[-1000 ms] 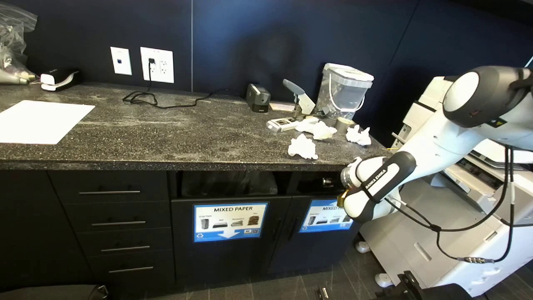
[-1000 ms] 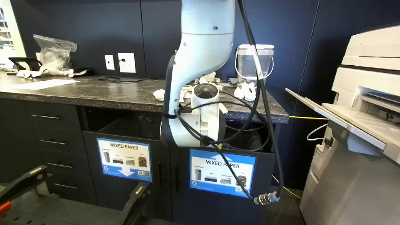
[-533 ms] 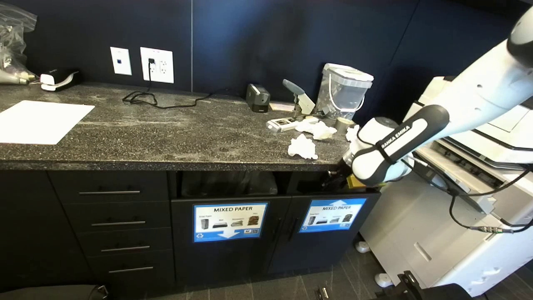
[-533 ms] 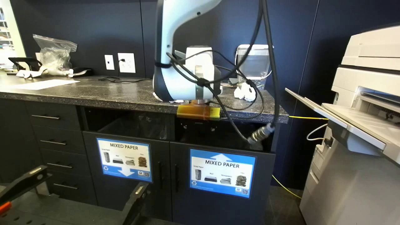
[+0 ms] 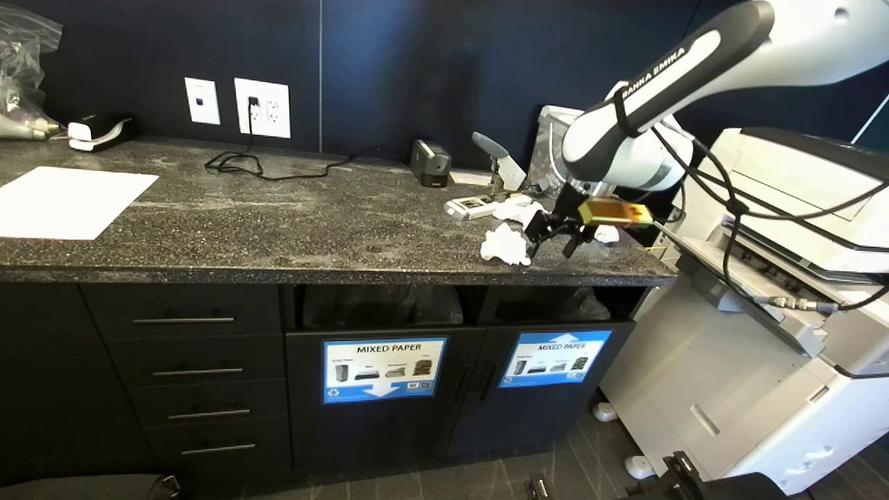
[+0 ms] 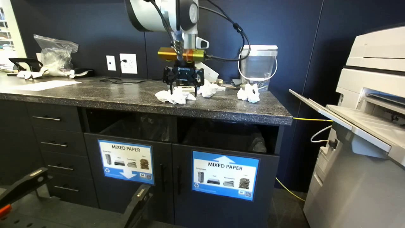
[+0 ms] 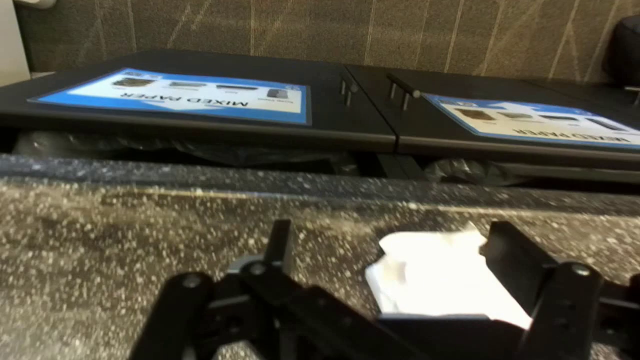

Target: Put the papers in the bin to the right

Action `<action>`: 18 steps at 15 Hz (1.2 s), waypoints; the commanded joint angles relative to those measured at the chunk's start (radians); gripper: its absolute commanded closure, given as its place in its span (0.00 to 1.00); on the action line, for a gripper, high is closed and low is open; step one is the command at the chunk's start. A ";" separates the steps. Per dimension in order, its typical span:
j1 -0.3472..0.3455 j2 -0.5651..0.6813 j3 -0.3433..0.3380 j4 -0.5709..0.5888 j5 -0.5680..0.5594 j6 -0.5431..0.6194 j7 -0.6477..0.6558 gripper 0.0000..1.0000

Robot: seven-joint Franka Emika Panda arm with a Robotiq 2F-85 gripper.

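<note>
Three crumpled white paper wads lie on the dark counter. The front wad shows in both exterior views and in the wrist view. A second wad lies behind it and a third wad lies to the right. My gripper is open and points down over the front wad; in an exterior view it is at this wad's right side. In the wrist view the wad appears between the fingers, closer to the right finger; contact is unclear. No pale grey-white wastebasket with a whitish liner shows.
Two cabinets marked MIXED PAPER have open slots; the right slot holds a clear bag. A clear lidded bucket, a tilted grey-white device and a black sharpener stand behind. A printer stands right of the counter edge.
My gripper has risen from the front of the right cabinet slot to above the counter, over the front wad. The wads look unmoved.
</note>
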 commanded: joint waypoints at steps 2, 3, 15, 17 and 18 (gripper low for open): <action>0.167 -0.144 -0.116 0.031 0.101 -0.129 -0.004 0.00; 0.198 -0.144 -0.135 0.042 0.111 -0.142 0.017 0.00; 0.484 0.108 -0.330 0.251 0.010 -0.080 0.546 0.00; 0.519 0.149 -0.363 0.280 -0.014 -0.072 0.603 0.00; 0.530 0.166 -0.375 0.300 -0.017 -0.080 0.619 0.00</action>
